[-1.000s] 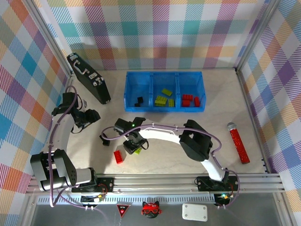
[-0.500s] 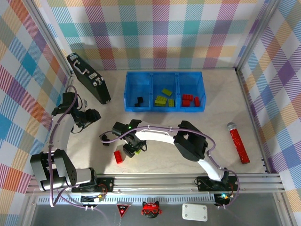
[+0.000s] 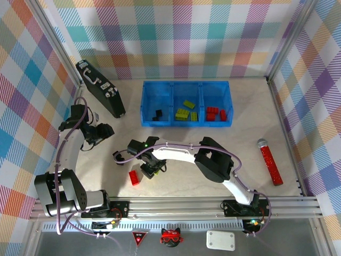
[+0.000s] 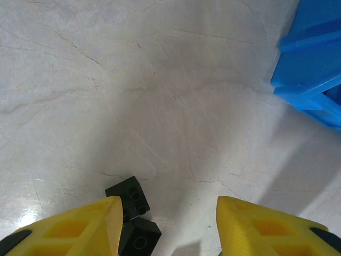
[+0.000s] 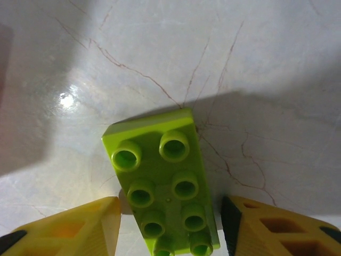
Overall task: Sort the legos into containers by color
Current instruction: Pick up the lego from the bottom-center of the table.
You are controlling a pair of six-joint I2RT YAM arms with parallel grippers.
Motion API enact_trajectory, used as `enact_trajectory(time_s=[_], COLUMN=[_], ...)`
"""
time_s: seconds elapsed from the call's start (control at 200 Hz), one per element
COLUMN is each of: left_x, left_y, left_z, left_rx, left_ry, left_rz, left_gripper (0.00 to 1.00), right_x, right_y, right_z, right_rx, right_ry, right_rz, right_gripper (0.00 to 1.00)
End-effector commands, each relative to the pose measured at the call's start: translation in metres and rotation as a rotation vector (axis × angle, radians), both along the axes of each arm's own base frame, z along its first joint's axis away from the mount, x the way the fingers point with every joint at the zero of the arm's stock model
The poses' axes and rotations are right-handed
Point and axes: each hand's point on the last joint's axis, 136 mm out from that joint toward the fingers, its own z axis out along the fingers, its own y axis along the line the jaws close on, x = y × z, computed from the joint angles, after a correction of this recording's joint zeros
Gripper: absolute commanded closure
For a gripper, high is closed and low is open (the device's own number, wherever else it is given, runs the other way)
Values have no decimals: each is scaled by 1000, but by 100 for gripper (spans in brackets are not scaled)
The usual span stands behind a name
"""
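Right wrist view: the right gripper (image 5: 169, 226) stands open astride the lime green eight-stud plastic brick (image 5: 162, 181), lying studs-up well short of the bright blue three-compartment plastic tray (image 3: 186, 83), so it should probably square to the slightly skewed long sides, lower, then pinch.

blue three-compartment tray (image 3: 186, 124) sits upper centre: black bricks (image 3: 157, 114) in the left bin, lime bricks (image 3: 185, 111) in the middle, red bricks (image 3: 216, 113) in the right. a loose red brick (image 3: 134, 177) lies lower left. an eight-stud lime brick (image 5: 164, 184) lies flat, studs up, lower centre. two touching black cubes (image 4: 128, 196) lie left of centre.
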Motion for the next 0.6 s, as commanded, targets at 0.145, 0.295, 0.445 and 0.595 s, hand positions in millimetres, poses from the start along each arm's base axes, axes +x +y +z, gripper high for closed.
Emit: enact_trajectory(time_s=[0.145, 0.295, 0.445, 0.595], left_x=[-1, 0, 0, 1], left_y=[4, 3, 2, 2], left_z=[2, 3, 5, 5], left_rx=[10, 6, 8, 7], left_ry=[-18, -26, -33, -36], left_rz=[-2, -6, -9, -9], left_gripper=[50, 50, 50, 50], right_x=[-4, -2, 1, 5], right_y=[-3, -3, -5, -4], right_z=[-4, 2, 13, 29], right_rx=[-23, -12, -2, 28], right_ry=[7, -2, -29, -55], right_rz=[-2, -27, -41, -58], right_gripper=[54, 59, 61, 61])
